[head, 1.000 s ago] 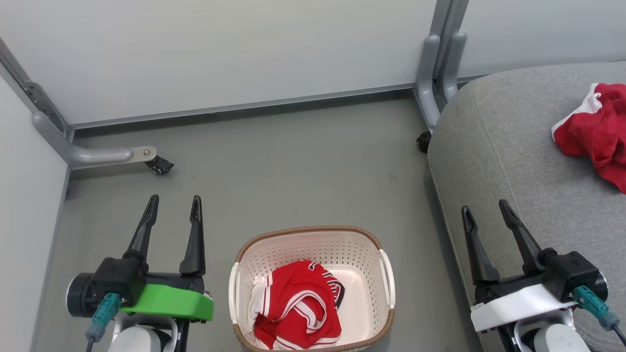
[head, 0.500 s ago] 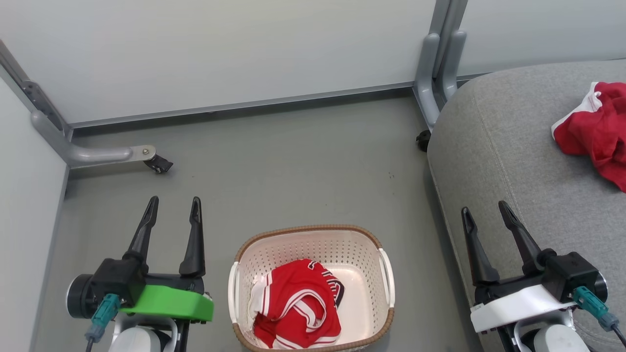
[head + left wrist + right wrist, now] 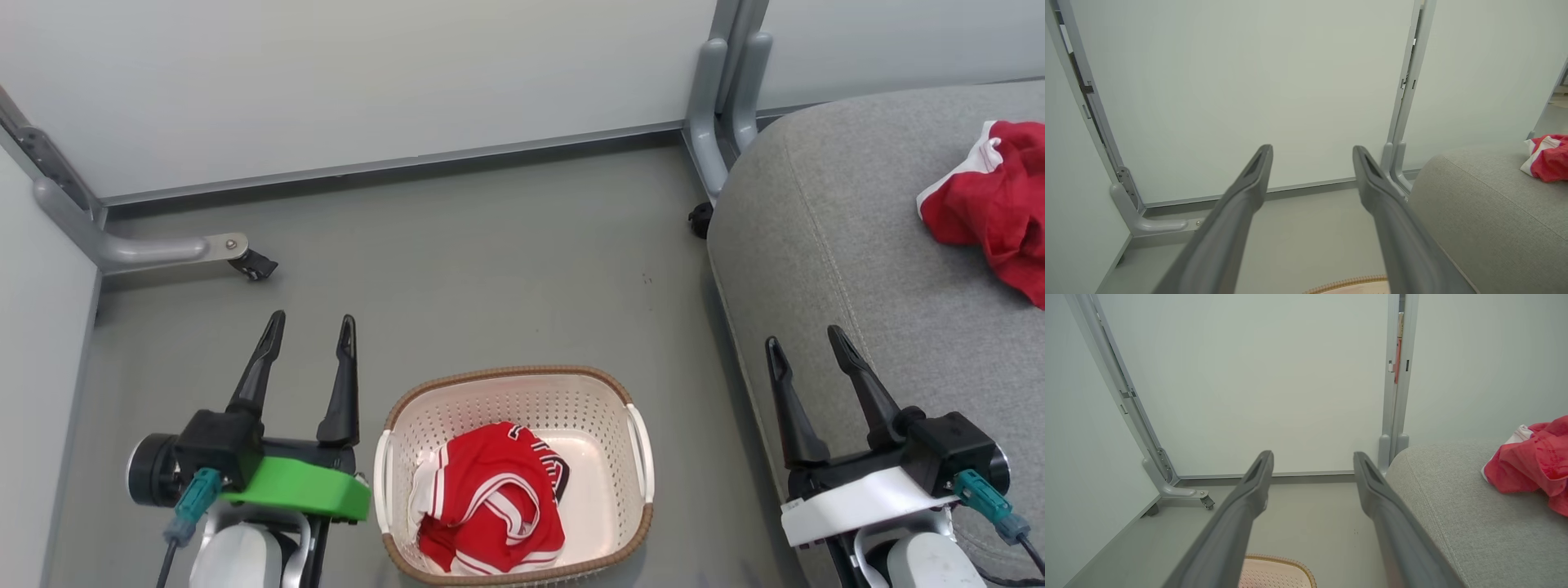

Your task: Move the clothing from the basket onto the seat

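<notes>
The cream basket point(image 3: 506, 373) with a brown rim stands on the floor between my arms. A crumpled red garment with white stripes point(image 3: 490, 498) lies in its left half. A second red piece of clothing point(image 3: 992, 204) rests on the grey seat point(image 3: 849, 245) at the right, also seen in the left wrist view point(image 3: 1549, 157) and the right wrist view point(image 3: 1531, 465). My left gripper point(image 3: 313, 318) hangs open just left of the basket. My right gripper point(image 3: 802, 336) is open over the seat's near edge, holding nothing.
Pale partition walls close off the back and left. Their grey caster feet point(image 3: 237, 253) point(image 3: 702, 219) stand on the grey floor. The basket rim point(image 3: 1347, 281) point(image 3: 1274, 573) peeks in at the bottom of both wrist views, beside the seat point(image 3: 1486, 204) point(image 3: 1453, 506).
The head camera has shifted, so the scene slid up and left. My left gripper has edged right, closer to the basket. Both grippers stay open.
</notes>
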{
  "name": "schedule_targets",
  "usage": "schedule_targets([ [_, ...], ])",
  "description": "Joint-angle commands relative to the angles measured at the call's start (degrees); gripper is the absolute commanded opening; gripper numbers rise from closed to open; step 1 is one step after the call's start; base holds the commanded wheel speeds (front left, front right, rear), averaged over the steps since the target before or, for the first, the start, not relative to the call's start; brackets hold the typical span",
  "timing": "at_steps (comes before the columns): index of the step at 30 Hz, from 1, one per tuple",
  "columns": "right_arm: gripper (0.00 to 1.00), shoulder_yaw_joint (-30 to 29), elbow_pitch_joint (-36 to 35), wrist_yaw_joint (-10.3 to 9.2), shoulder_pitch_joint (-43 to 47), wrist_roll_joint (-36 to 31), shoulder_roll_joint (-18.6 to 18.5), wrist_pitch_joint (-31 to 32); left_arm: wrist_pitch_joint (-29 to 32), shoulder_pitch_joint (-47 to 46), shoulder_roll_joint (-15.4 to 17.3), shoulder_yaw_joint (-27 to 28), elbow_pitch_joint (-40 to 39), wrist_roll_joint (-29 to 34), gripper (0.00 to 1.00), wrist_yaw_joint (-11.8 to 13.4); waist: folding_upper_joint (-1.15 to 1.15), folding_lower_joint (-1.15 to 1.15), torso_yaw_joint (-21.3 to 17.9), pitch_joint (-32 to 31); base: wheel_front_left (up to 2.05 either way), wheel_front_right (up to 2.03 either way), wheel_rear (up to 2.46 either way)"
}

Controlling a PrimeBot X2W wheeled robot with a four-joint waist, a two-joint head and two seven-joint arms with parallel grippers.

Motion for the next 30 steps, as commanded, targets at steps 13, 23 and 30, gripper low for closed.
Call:
schedule_targets([
  [13, 1.0, 1.6, -2.0, -0.04, -6.3, -0.6, -0.2, -0.1, 0.0, -12.6, 6.9, -10.2, 9.9, -0.2, 1.0, -0.1, 0.0, 0.0, -5.2, 9.1, 0.0, 0.0, 0.0],
  [23, 1.0, 2.9, -3.5, -0.04, -12.0, 0.1, -0.1, -0.1, 0.0, -22.0, 11.7, -19.4, 19.0, -1.3, 1.0, -0.1, 0.0, 0.0, -10.1, 18.4, 0.0, 0.0, 0.0],
  [30, 1.0, 3.0, -5.0, -0.04, -15.3, 0.5, -0.1, -0.1, 0.0, -29.6, 14.9, -29.3, 27.1, -1.6, 1.0, -0.1, 0.0, 0.0, -12.5, 25.3, 0.0, 0.0, 0.0],
])
